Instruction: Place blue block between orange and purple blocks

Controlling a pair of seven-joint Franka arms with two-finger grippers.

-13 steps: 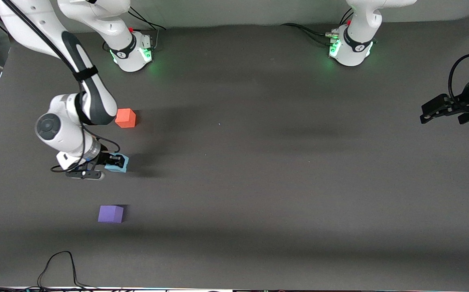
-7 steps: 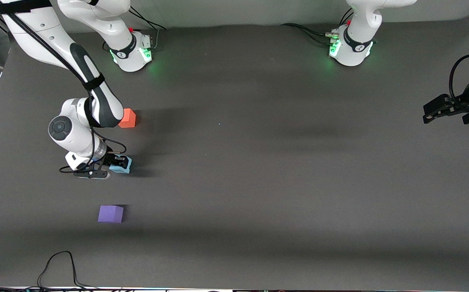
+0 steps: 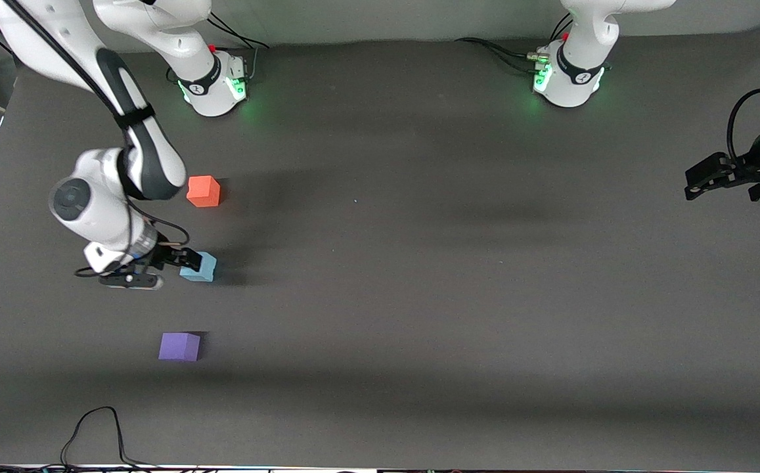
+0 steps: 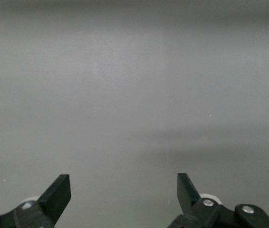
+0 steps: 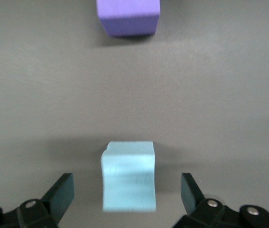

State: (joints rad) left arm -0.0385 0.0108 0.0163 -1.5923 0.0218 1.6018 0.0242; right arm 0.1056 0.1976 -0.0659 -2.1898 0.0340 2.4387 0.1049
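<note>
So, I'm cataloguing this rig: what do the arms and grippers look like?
Both arms are glossy white with black joint bands, and their bases glow green. Black cables run along them. The right gripper and left gripper are black, with flat wedge-shaped fingers and silver screws.

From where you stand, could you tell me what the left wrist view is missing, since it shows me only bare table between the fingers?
Observer: All three cubes sit toward the right arm's end of the table. The blue block rests on the table between the orange block and the purple block.
Operator: Thank you. Is the right gripper gripping it?
Observer: No. In the right wrist view the right gripper is open, its fingers apart from the blue block on both sides.
Operator: And where is my left gripper?
Observer: The left gripper is open over the left arm's end of the table, with no block near it.
</note>
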